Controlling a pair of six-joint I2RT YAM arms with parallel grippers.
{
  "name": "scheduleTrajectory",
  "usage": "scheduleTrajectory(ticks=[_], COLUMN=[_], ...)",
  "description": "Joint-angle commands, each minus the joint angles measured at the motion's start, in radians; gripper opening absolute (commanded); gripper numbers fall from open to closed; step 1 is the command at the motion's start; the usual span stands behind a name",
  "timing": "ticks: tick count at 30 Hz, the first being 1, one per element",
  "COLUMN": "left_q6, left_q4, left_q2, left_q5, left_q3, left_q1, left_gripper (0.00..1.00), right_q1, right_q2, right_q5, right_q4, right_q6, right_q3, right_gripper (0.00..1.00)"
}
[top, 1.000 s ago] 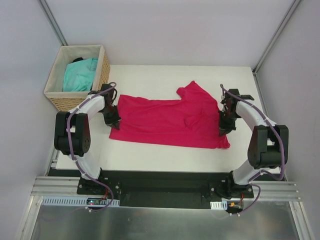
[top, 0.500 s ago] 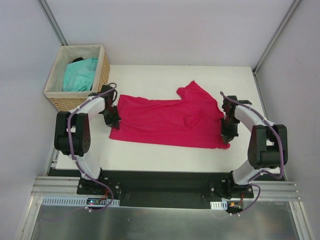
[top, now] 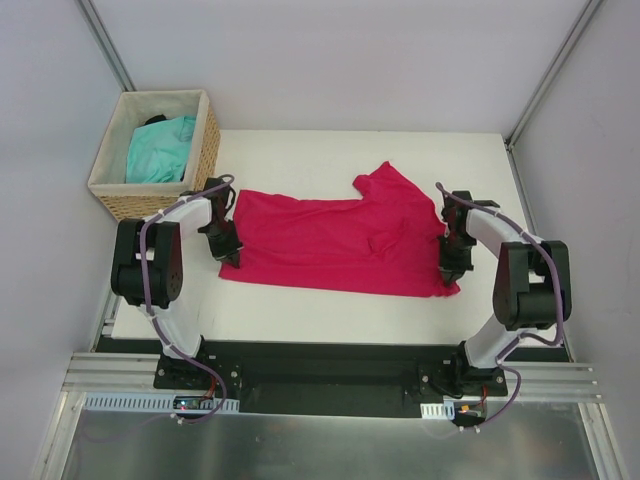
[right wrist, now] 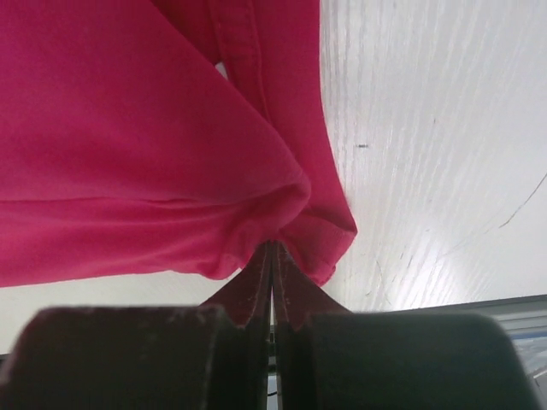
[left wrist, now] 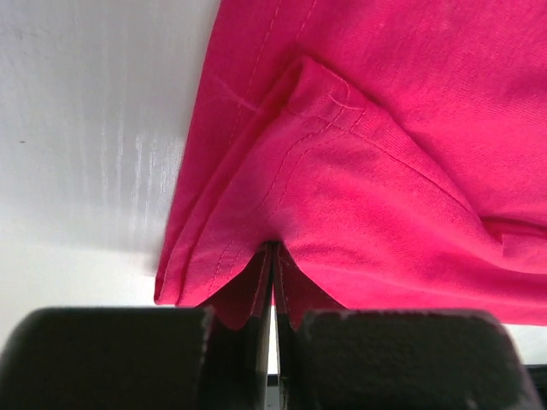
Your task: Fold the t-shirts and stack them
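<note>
Compared with one second earlier, both grippers are being held slightly nearer the near table edge, with the elbows drawn inward. The crimson-pink t-shirt [top: 330, 240] is lying spread across the middle of the white table [top: 300, 160], with one sleeve pointing toward the far edge and a small fold standing right of centre. Its left edge is being pinched by the left gripper [top: 229, 256]; in the left wrist view the fingers [left wrist: 111, 359] are being pressed together on a bunched, stitched hem. Its right edge is being pinched likewise by the right gripper [top: 449, 268], closed on a gathered fold of cloth. The turquoise t-shirt [top: 160, 148] is lying crumpled inside the wicker basket [top: 140, 205], which is standing at the far left corner, just beside the left arm.
</note>
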Motion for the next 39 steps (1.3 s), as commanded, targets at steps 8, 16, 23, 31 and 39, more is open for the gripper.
scheduleTrajectory(ticks=[8, 16, 23, 31, 39], left_q6=[-0.049, -0.051, -0.039, -0.027, -0.028], left_q4=[-0.114, -0.125, -0.142, -0.14, -0.151], left_q2=[0.056, 0.054, 0.079, 0.096, 0.091], left_q5=[0.005, 0.0, -0.001, -0.001, 0.0], left_q3=[0.03, 0.04, 0.071, 0.082, 0.082], left_q1=[0.018, 0.018, 0.018, 0.018, 0.019], left_gripper=[0.0, 0.0, 0.0, 0.0, 0.0], right_q1=[-0.025, -0.037, -0.037, -0.036, -0.036], right_q2=[0.059, -0.05, -0.091, -0.052, 0.077], right_q5=[0.023, 0.005, -0.141, -0.243, -0.172], right_q4=[-0.11, -0.179, -0.117, 0.039, 0.002], right_q6=[-0.068, -0.07, -0.041, -0.03, -0.048], right_q3=[0.169, 0.181, 0.109, 0.01, 0.02], right_gripper=[0.01, 0.01, 0.01, 0.01, 0.01])
